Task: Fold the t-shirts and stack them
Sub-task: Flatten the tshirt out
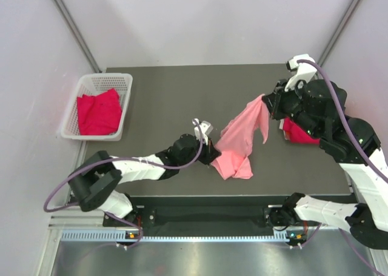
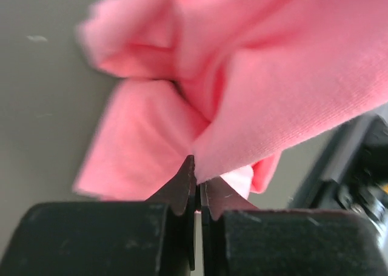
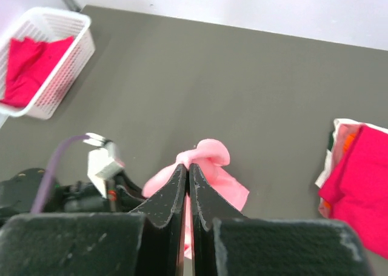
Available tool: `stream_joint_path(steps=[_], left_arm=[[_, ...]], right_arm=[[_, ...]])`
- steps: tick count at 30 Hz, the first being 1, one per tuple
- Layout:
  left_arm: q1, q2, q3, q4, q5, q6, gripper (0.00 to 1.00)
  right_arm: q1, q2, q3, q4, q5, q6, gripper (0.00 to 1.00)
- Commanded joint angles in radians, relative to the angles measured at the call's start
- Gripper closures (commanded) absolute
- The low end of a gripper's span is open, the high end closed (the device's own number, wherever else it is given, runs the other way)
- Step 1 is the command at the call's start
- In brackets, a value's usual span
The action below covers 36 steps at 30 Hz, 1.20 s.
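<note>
Tees: one pink tee [image 1: 239, 144], two crimson [image 1: 97, 113] [image 1: 298, 133].

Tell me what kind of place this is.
Probably a robotics lab test cell, not a home: a dark table boxed in by plain white walls, a left arm and right arm bolted at its near edge, and a white mesh basket holding a crimson t-shirt.

Grey table [image 1: 163, 106]: pink tee [image 1: 233, 158] (part lifted), crimson stack [image 1: 297, 133] right, basket [image 1: 106, 76] left, perhaps overhanging.

The left arm [image 1: 136, 167] and right arm [image 1: 364, 173] have white links and black joints. Purple cables [image 1: 60, 187] trail both. The gripper fingers [image 2: 180, 194] are black.
</note>
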Motion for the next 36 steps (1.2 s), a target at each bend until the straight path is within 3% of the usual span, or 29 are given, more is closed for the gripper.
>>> stream_joint_path(steps=[1,8,11,17,23,27,29,30,33,36], left_arm=[[0.008,-0.151,0.101,-0.241,-0.263,0.039,1.00],[0.009,-0.443,0.434,-0.834,-0.519,0.206,1.00],[0.008,-0.520,0.593,-1.021,-0.517,0.220,1.00],[0.008,-0.620,0.796,-1.217,-0.402,0.189,1.00],[0.008,-0.597,0.787,-1.215,-0.406,0.192,1.00],[0.023,-0.490,0.668,-1.154,-0.454,0.185,1.00],[0.064,-0.399,0.634,-1.102,-0.405,0.179,1.00],[0.139,-0.368,0.608,-1.080,-0.365,0.171,1.00],[0.304,-0.247,0.552,-0.956,-0.124,0.140,1.00],[0.368,-0.138,0.563,-0.884,-0.044,0.136,1.00]], right_arm=[[-0.007,-0.045,-0.033,0.101,0.100,0.015,1.00],[-0.009,-0.028,-0.104,0.178,0.068,0.020,1.00],[-0.009,-0.068,-0.072,0.189,0.028,0.024,1.00],[-0.009,-0.232,-0.096,0.178,-0.067,0.078,1.00],[-0.010,-0.301,-0.163,0.150,-0.064,0.113,1.00],[-0.011,-0.263,-0.249,0.181,0.064,0.112,1.00],[-0.011,-0.222,-0.302,0.222,0.111,0.107,1.00],[-0.012,-0.203,-0.317,0.238,0.150,0.104,1.00],[-0.041,-0.122,-0.360,0.285,0.186,0.100,1.00],[-0.141,-0.056,-0.400,0.331,0.082,0.104,1.00]])
